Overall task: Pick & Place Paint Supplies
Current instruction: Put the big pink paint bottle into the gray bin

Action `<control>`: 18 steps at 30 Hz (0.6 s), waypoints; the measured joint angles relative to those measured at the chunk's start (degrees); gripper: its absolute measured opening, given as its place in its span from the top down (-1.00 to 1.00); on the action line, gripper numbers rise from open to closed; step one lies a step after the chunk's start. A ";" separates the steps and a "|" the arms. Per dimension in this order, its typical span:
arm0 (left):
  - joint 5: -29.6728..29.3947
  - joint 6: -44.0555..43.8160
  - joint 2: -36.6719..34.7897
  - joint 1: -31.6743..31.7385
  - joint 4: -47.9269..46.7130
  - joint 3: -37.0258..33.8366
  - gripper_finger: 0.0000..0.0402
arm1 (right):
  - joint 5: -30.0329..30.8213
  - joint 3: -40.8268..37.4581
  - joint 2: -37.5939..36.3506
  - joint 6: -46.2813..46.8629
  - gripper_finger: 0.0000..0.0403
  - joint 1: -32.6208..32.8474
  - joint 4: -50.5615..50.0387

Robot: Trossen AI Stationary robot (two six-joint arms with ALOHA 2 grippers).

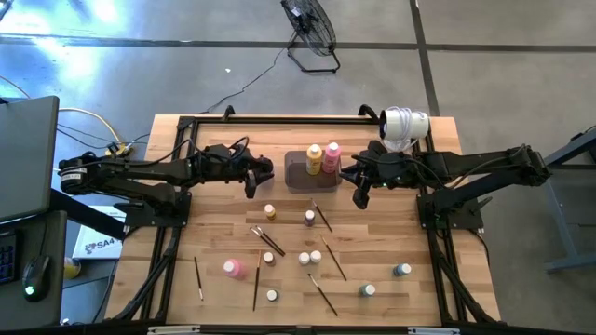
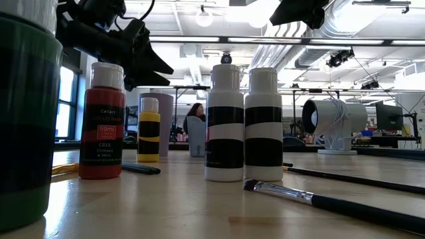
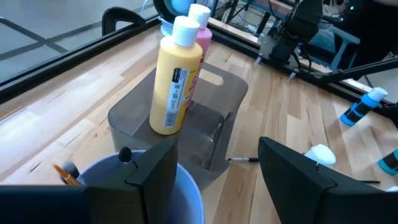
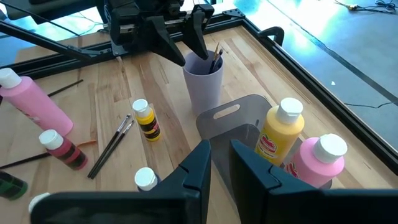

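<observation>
Grippers flank a dark grey tray (image 1: 296, 177) at upper centre of the overhead frame. The left gripper (image 1: 252, 183) hangs released, fingers spread, above a purple cup (image 4: 203, 81) holding brushes, just left of the tray. The right gripper (image 1: 359, 193) sits right of the tray, fingers nearly together and grasping nothing. Inside the tray stand 2 tall bottles, a yellow bottle (image 1: 314, 158) and a pink bottle (image 1: 331, 155), side by side. Below, across the lower half of the frame, small white-capped bottles (image 1: 304, 258) and thin paintbrushes (image 1: 332, 258) lie scattered on the wooden table (image 1: 419, 223), with a second pink bottle (image 1: 233, 268) standing at lower left.
</observation>
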 joint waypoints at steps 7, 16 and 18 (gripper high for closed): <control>-1.95 5.74 -2.26 0.00 2.38 0.00 -0.10 | 0.00 0.02 0.00 0.24 0.76 0.00 0.00; -8.23 10.69 -16.12 0.00 -10.60 -2.05 -0.10 | 0.00 0.01 0.00 0.59 0.76 0.00 0.50; -7.24 10.33 -19.24 0.00 -10.96 -3.46 -0.10 | 0.00 0.01 0.00 0.59 0.76 0.00 0.93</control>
